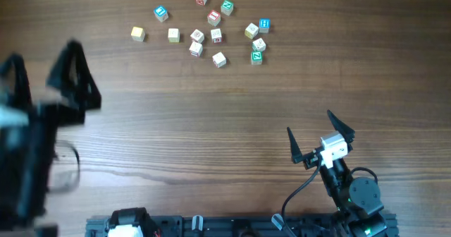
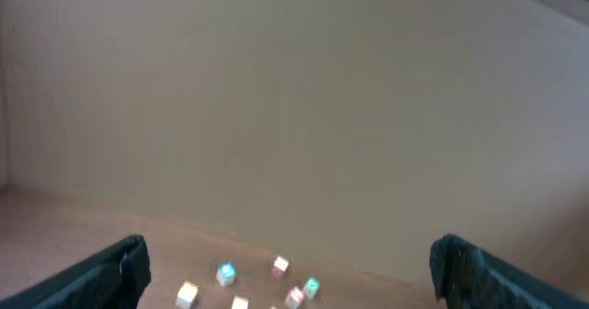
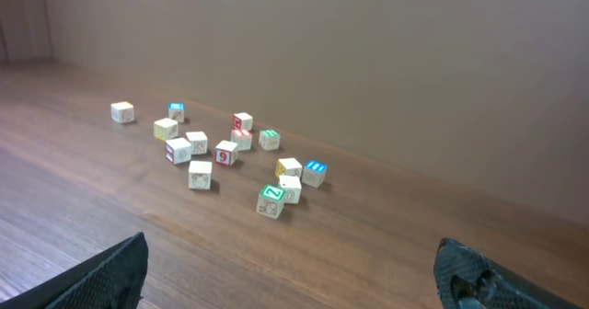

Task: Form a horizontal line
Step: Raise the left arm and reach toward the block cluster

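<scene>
Several small letter cubes (image 1: 216, 34) lie scattered in a loose cluster at the far middle of the table; no straight row of touching cubes shows. Among them are a green-faced cube (image 1: 256, 56), a blue-faced cube (image 1: 161, 13) and a cream cube (image 1: 173, 34). The cluster also shows in the right wrist view (image 3: 225, 153) and, blurred, in the left wrist view (image 2: 227, 273). My left gripper (image 1: 44, 78) is blurred at the left edge, open and empty (image 2: 290, 246). My right gripper (image 1: 310, 124) is open and empty near the front right (image 3: 290, 245), well short of the cubes.
The wooden table (image 1: 211, 124) spans the view. A plain wall (image 3: 368, 51) stands behind the cubes. The arm bases and cables (image 1: 352, 195) sit along the front edge.
</scene>
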Controlling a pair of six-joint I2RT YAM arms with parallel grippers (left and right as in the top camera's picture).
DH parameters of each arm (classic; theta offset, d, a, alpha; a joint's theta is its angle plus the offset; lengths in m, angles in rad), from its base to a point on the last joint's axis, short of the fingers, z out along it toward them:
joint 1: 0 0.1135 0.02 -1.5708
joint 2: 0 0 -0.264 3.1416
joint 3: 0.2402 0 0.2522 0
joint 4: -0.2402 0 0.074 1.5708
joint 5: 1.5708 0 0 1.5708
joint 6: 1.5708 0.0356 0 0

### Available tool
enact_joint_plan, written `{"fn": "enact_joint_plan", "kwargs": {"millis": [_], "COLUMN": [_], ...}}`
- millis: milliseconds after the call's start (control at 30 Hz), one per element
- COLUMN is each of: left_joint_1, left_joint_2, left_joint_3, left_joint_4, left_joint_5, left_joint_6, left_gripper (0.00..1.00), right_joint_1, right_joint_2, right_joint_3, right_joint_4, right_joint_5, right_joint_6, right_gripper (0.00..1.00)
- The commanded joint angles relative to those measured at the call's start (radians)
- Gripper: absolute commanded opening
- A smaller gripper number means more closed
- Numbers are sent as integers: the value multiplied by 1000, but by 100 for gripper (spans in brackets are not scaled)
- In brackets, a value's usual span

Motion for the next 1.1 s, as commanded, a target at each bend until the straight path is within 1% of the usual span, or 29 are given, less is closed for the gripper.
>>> {"fn": "enact_joint_plan", "kwargs": {"millis": [0,67,200,433,467,500,533,567,733,833,1067], "left_joint_1": [-3,-3,-3,-3,-3,-3,-3,-3,-3,-16,-162], "left_joint_2": [268,405,509,536,536,536,536,534,544,584,768], "left_joint_3": [261,361,362,362,362,362,362,362,362,362,362], "left_joint_4": [-157,-261,-264,-302,-303,-304,-304,-314,-362,-387,-420], "left_joint_5": [13,13,16,35,35,35,35,35,35,61,53], "left_joint_6": [79,84,83,83,83,83,83,83,83,80,77], "left_gripper": [100,100,100,100,98,60,14,4,4,4,4], "right_joint_1": [0,0,0,0,0,0,0,0,0,0,0], "right_joint_2": [-4,-4,-4,-4,-4,-4,-4,-4,-4,-4,-4], "right_joint_3": [-1,-1,-1,-1,-1,-1,-1,-1,-1,-1,-1], "right_joint_4": [3,3,3,3,3,3,3,3,3,3,3], "right_joint_5": [-5,-5,-5,-5,-5,-5,-5,-5,-5,-5,-5], "right_joint_6": [-2,-2,-2,-2,-2,-2,-2,-2,-2,-2,-2], "right_gripper": [100,100,100,100,100,100,100,100,100,100,100]}}
